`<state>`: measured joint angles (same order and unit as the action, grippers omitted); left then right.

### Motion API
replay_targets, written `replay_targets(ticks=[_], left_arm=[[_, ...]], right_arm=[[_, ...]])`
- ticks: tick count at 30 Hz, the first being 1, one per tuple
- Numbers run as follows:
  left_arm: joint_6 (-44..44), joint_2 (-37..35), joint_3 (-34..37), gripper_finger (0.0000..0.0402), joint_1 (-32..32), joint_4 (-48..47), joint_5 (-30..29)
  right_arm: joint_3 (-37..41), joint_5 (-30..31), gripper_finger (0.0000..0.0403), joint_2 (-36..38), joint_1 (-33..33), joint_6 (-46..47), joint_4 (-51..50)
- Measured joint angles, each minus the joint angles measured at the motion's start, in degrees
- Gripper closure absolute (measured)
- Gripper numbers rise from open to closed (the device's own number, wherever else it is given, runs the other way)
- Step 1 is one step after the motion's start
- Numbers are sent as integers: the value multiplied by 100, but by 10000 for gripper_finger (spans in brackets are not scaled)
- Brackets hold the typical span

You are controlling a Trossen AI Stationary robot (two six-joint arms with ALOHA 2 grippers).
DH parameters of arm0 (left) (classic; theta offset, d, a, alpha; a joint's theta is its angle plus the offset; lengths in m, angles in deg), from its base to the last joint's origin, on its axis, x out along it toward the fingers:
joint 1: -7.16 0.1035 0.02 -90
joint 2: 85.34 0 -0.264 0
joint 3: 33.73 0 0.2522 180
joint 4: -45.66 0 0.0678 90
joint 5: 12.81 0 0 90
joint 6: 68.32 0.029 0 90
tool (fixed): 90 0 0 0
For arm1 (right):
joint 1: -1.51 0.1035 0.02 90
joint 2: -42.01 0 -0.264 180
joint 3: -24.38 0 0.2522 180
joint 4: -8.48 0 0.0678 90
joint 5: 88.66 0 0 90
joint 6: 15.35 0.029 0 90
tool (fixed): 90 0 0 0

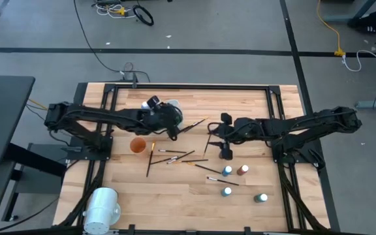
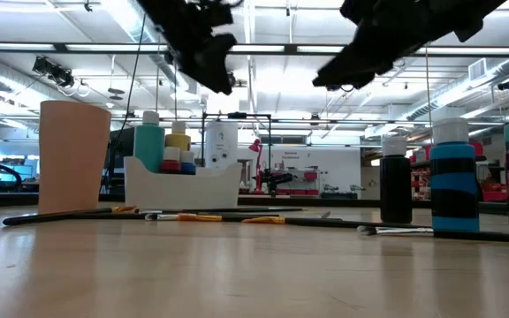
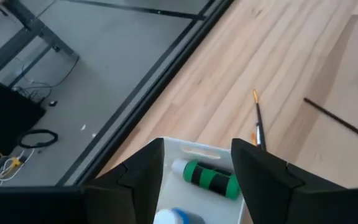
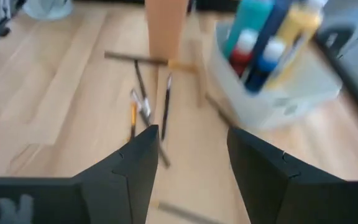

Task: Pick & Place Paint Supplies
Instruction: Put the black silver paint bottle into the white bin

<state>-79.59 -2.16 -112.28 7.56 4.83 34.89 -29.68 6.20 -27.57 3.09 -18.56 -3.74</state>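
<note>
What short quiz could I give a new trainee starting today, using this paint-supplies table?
1. True or false: the left claw hangs open above the white tub.
2. Which lies in the tub under it: A) green-striped bottle B) orange cup?
3. Fill in: the brushes lie loose on the ____.

Key: 1 true; 2 A; 3 table.

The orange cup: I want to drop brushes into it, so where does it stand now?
In the high view the orange cup stands upright left of centre, below the left gripper and the white tub, just left of the scattered brushes.
</note>
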Motion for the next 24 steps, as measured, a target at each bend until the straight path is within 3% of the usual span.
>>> replay_targets(ticks=[3,10,16,24], left_arm=[[-40,-423,269,205,-26,8,-3],[27,-1460,1169,205,-21,605,-4],[276,-2075,1703,205,5,1351,21],[334,-2204,1832,205,18,1683,115]], right_arm=[[0,-132,207,0,-1,431,-390],[0,-1176,207,0,5,583,-1005],[-2,-852,207,-29,64,577,-2170],[2,-823,207,-145,68,818,-2650]])
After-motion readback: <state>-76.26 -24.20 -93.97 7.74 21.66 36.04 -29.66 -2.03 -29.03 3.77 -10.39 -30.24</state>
